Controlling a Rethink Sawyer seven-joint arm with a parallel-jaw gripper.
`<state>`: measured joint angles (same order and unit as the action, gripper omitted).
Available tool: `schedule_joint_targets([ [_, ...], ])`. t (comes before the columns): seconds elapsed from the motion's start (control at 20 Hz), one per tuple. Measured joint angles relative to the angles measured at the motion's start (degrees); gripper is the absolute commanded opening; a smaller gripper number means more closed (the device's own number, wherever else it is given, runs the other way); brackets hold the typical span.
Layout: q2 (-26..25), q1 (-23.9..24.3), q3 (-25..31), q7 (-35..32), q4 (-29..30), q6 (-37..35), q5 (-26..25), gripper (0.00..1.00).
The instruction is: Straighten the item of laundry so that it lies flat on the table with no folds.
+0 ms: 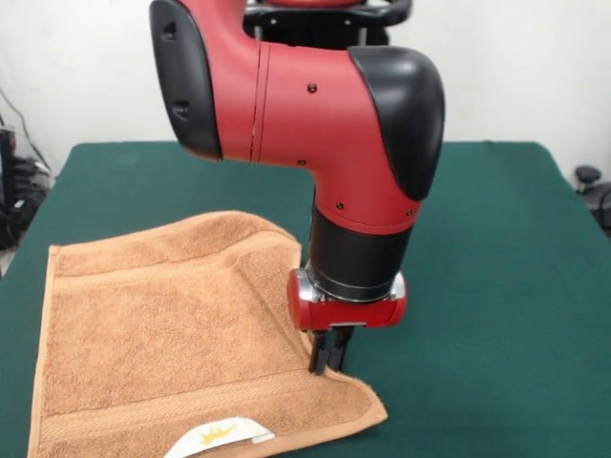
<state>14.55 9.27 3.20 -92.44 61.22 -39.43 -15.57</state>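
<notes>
The orange-tan terry towel (172, 334) lies on the dark green table (496, 286) at the front left, mostly spread out. Its far right corner is rounded and slightly raised, and a ridge runs down its right side. A white label with a gold crown (221, 437) sits at the towel's near edge. My gripper (327, 367) points straight down at the towel's right edge, near the front right corner, its dark fingers close together and touching the cloth. The fingers look shut on the towel's edge.
The red and black arm (315, 105) fills the upper middle of the view above the towel. Green table surface extends to the right and behind. Cables and dark gear show past the table's left (19, 191) and right (592, 186) edges.
</notes>
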Motion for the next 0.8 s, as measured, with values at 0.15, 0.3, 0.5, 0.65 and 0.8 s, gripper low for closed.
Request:
schedule_joint_targets([
  [0.15, 0.0, -0.1, -0.3, 0.0, 0.0, 0.0, 0.2, 0.00],
  [0.3, 0.0, -0.3, -0.9, 0.0, 0.0, 0.1, 0.4, 0.00],
  [0.5, 0.0, -1.8, -3.1, 0.0, 0.0, 1.5, 0.7, 0.00],
  [0.65, 0.0, -2.8, -4.3, -0.1, 0.0, 2.3, 1.2, 0.00],
  [0.8, 0.0, -3.5, -5.2, -0.3, 0.4, 2.8, 1.9, 0.00],
])
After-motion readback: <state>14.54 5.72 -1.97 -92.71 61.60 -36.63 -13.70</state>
